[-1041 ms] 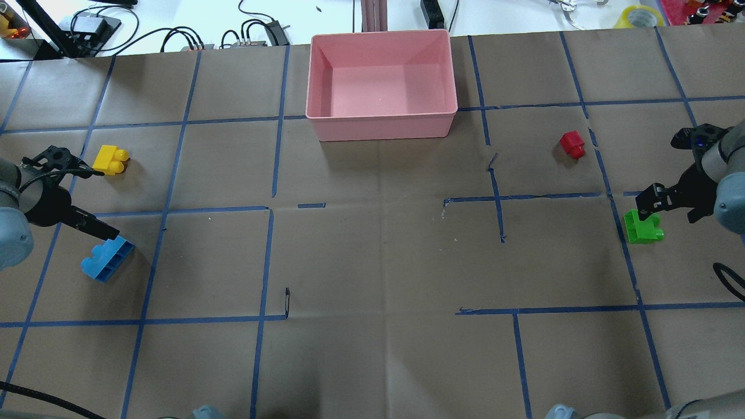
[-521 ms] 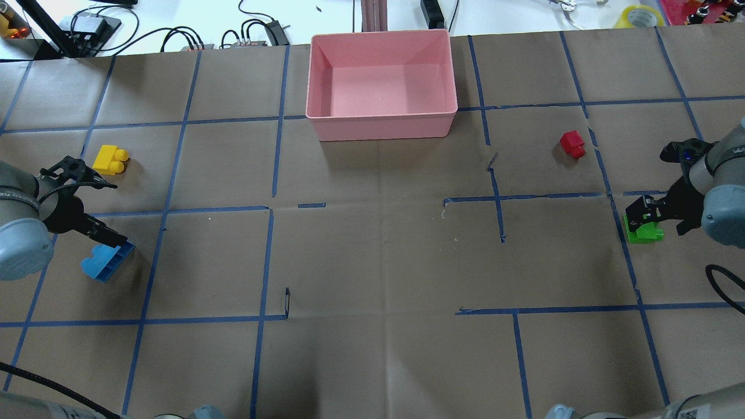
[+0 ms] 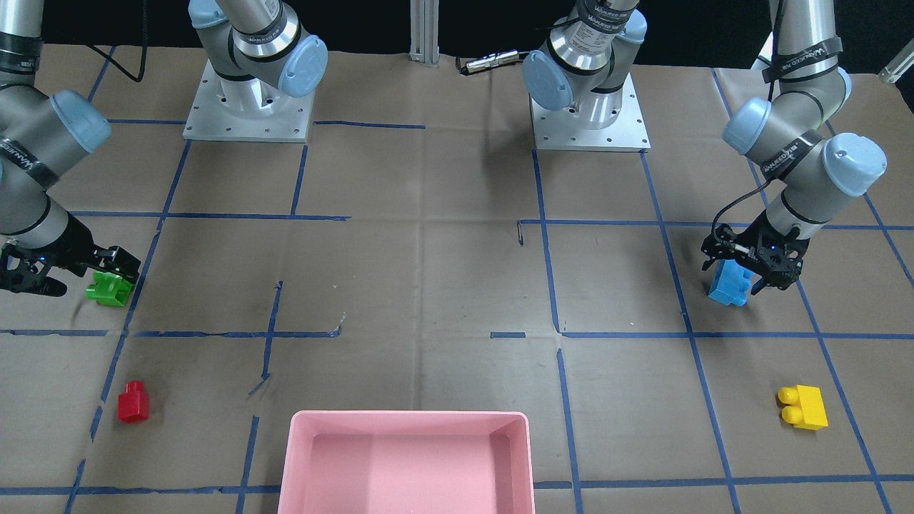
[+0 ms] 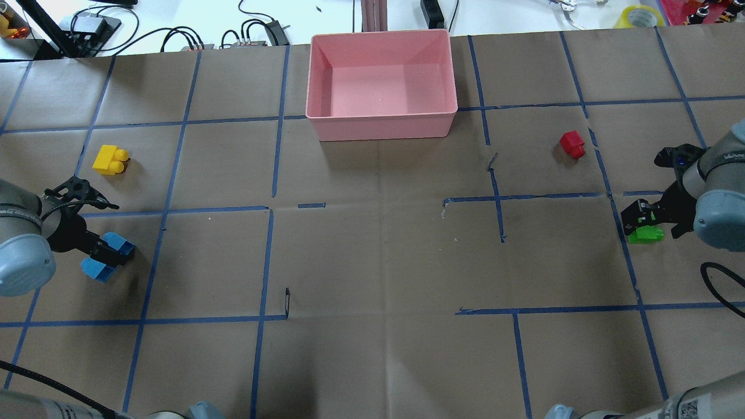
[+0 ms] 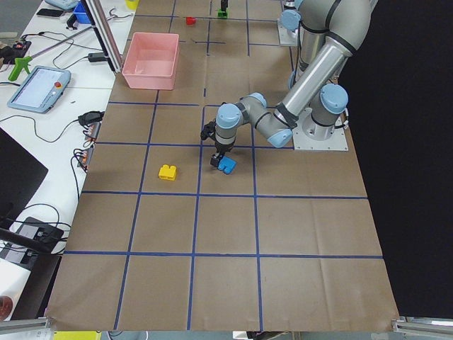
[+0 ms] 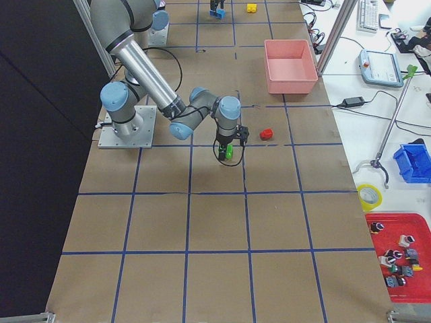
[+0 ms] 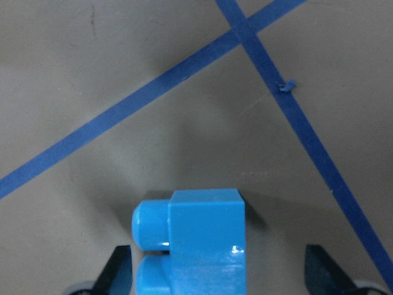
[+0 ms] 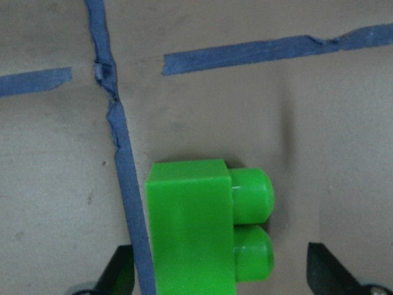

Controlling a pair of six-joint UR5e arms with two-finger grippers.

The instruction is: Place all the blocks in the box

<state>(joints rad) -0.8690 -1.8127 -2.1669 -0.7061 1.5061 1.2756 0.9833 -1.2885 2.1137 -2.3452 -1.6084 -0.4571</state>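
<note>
The blue brick (image 4: 93, 269) lies on its side at the table's left. My left gripper (image 4: 109, 251) is open, low over it, with a finger (image 7: 116, 273) on each side of the brick (image 7: 193, 246). The green brick (image 4: 647, 235) lies at the right. My right gripper (image 4: 639, 216) is open and low astride it, with its fingers (image 8: 331, 270) apart from the brick (image 8: 190, 227). The yellow brick (image 4: 109, 160) lies behind the left gripper and the red brick (image 4: 572, 144) at the right rear. The pink box (image 4: 381, 127) stands at the back centre with nothing in it.
Blue tape lines grid the brown paper cover. Cables and devices (image 4: 256, 32) lie past the back edge, with a tape roll (image 4: 639, 14) at the far right. The two arm bases (image 3: 589, 118) stand at the robot's side of the table.
Both grippers have come down over their bricks: the left now straddles the blue brick and the right covers more of the green one. The bricks have not moved.
</note>
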